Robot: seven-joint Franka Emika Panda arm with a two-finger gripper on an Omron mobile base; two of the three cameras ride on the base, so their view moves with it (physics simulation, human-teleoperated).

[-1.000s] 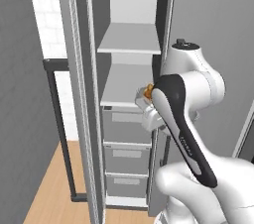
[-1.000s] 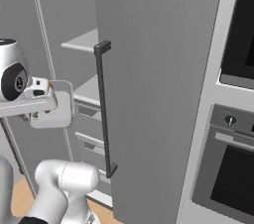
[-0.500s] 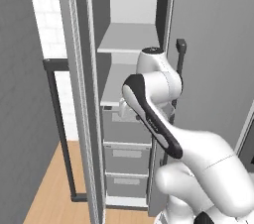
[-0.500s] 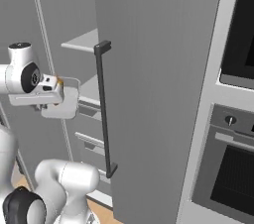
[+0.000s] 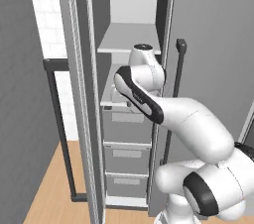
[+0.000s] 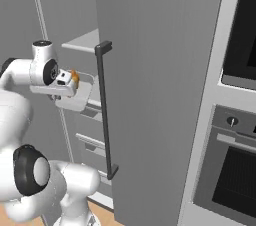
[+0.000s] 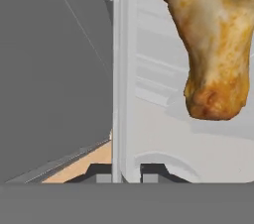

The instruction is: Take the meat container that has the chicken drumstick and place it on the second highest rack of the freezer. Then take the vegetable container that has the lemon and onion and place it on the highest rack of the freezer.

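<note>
Meat container (image 6: 75, 97) hung at the open freezer (image 5: 129, 119), its wall pinched between the gripper's (image 7: 125, 171) nearly closed fingertips (image 7: 101, 172). In the hand view the chicken drumstick (image 7: 211, 39) lay inside it, toward 1 o'clock. From the right base view the tray sat at 9 o'clock of the door handle (image 6: 104, 110), beside the shelves.

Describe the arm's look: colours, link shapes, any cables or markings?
The glossy white Franka arm has fat, rounded links with dark grey to black bands and round caps at the joints. Its wrist ends in a short white cylinder with a dark top. The white hand is boxy. The jaws' two small tips are dark. No cables are visible, but one dark band has small lettering.
</note>
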